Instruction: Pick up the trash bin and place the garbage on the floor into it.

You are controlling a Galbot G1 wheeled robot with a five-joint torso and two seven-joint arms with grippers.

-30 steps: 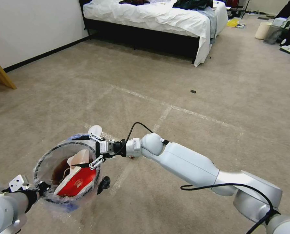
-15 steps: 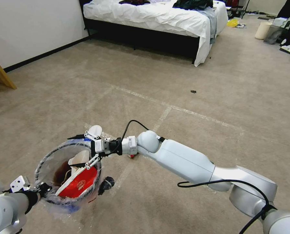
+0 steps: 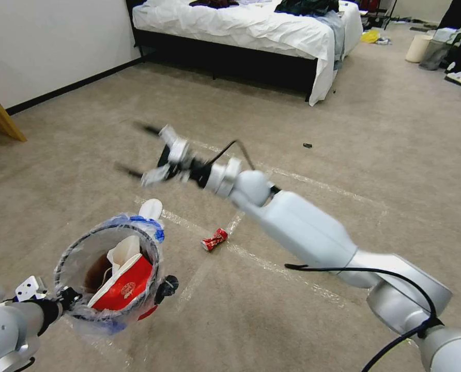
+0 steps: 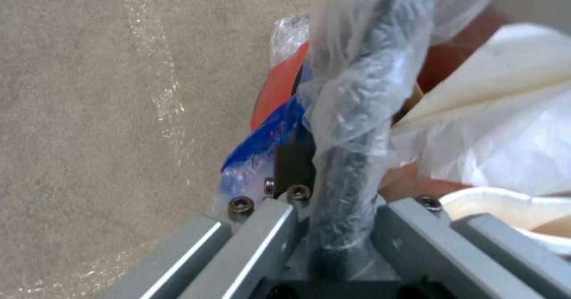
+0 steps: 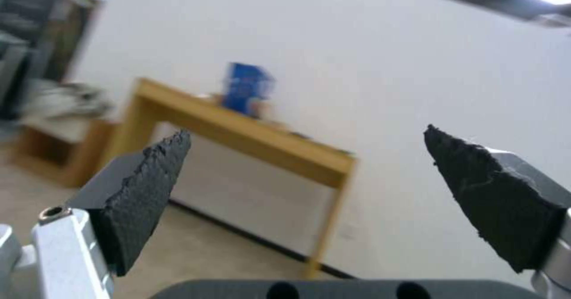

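Swinging up and away from the trash bin, the right arm has left the rim where its hand hung half a second ago. The right hand now hovers over bare floor beyond the bin, toward the bed, with both dark fingers spread wide and nothing between them; in its wrist view they frame only a wall and a wooden worktop. My reading is that a drop has just finished: the red-and-white paper cup and the white paper sit inside the bin, so that arm is free for another piece.

The bin stays put in the left hand, which is clamped on the near rim, the wrist view showing the rim and crinkled liner pinched between the grey fingers.

Around the bin there is plenty of room. Carpet lies open on every side, with the bed and wall well beyond it.

Two bits of garbage are left close by. The crushed red can lies on a tape line just to the right of the bin, now uncovered. A white piece rests just past the bin's far rim. A small dark scrap lies well off toward the bed.

The bin's liner overhangs its edge, so a low sweep could snag it.
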